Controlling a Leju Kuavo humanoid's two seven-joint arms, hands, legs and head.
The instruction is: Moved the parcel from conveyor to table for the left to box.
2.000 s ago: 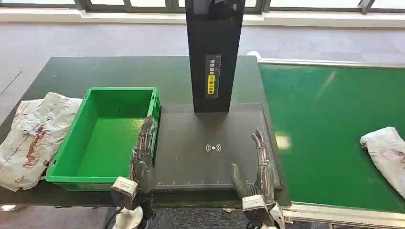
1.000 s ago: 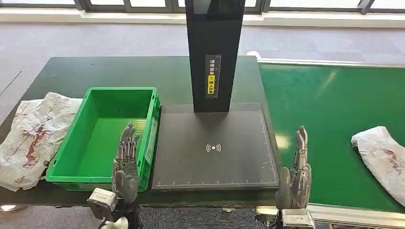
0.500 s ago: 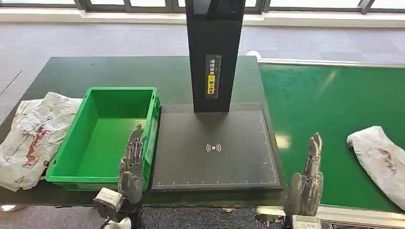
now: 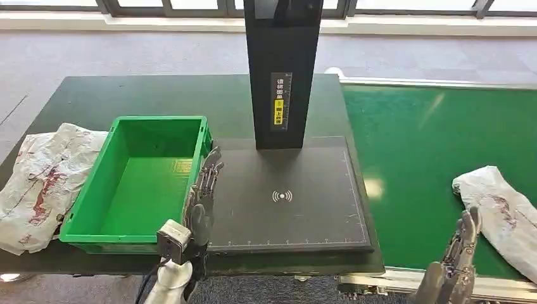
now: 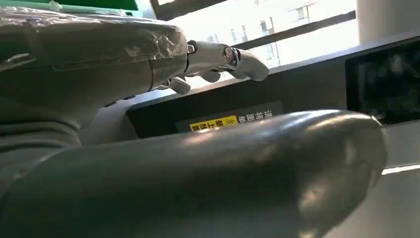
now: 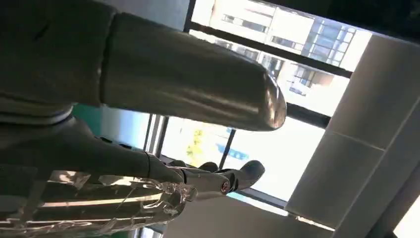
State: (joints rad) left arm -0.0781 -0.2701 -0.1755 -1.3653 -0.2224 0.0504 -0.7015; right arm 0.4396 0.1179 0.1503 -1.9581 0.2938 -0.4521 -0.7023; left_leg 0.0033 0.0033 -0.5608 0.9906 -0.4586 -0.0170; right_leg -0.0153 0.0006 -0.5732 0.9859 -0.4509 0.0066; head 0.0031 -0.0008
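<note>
A white parcel with red markings lies on the green conveyor belt at the far right. My right hand is low over the belt's near edge, just left of the parcel, fingers straight and apart, holding nothing. My left hand hovers with straight fingers between the green box and the black scanner pad, empty. In the left wrist view the thumb and fingers are spread before the black scanner post. The right wrist view shows an open hand against windows.
A second white parcel with red print lies on the dark table left of the empty green box. The tall black scanner post stands at the back of the pad. A metal rail edges the conveyor's near side.
My right hand has swung right from the pad's front edge across the belt to beside the parcel. The parcel has drifted left on the belt. My left hand has shifted slightly forward and right.
</note>
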